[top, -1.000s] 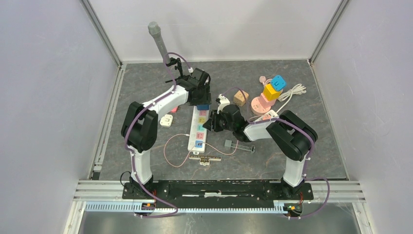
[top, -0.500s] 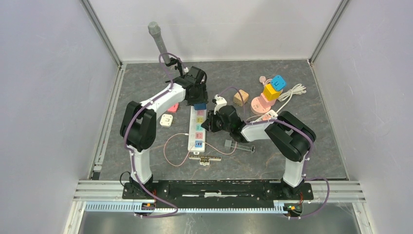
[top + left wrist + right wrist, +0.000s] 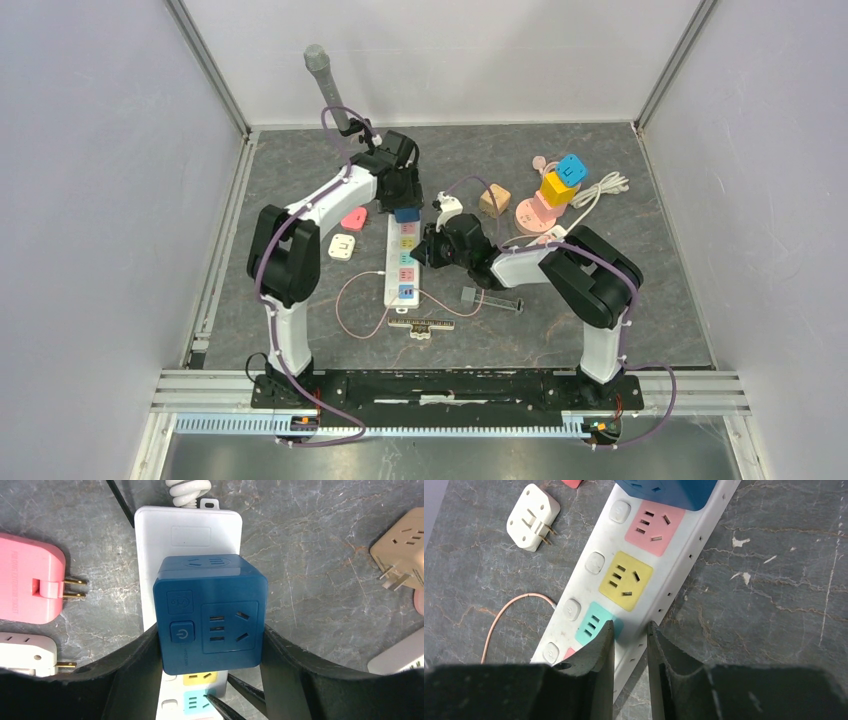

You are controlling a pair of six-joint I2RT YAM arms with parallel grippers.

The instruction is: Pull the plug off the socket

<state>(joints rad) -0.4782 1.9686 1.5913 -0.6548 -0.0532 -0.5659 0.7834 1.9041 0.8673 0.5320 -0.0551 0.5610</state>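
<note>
blue plug [image 3: 210, 620] between left fingers [image 3: 137, 672] — prongs hidden, strip [image 3: 150, 570] part-covered

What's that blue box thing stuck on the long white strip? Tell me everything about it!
The blue cube plug is a dark blue, smooth plastic block with rounded corners. Its top face shows a square power button, a small square icon and socket holes. It sits upright, plugged into the far end of the white power strip, covering the socket there. The left gripper straddles it, one black finger against each side. The right gripper pinches the strip's edge further along.
</note>
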